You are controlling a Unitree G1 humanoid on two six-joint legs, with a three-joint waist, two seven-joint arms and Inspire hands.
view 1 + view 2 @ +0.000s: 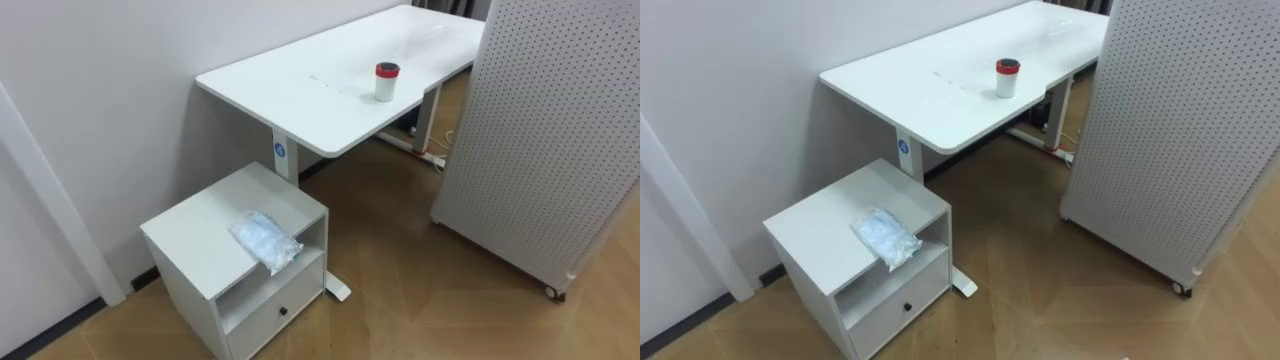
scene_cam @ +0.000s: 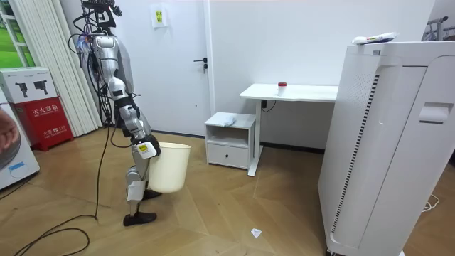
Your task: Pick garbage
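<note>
The robot's right hand [image 2: 145, 148] hangs at the rim of a pale bin [image 2: 173, 169] beside its leg; whether its fingers clasp the rim cannot be told. The garbage, a crumpled white scrap, lies well apart on the floor. A careless reach could push the light scrap along the floor, or the bin could knock the cabinet.
</note>
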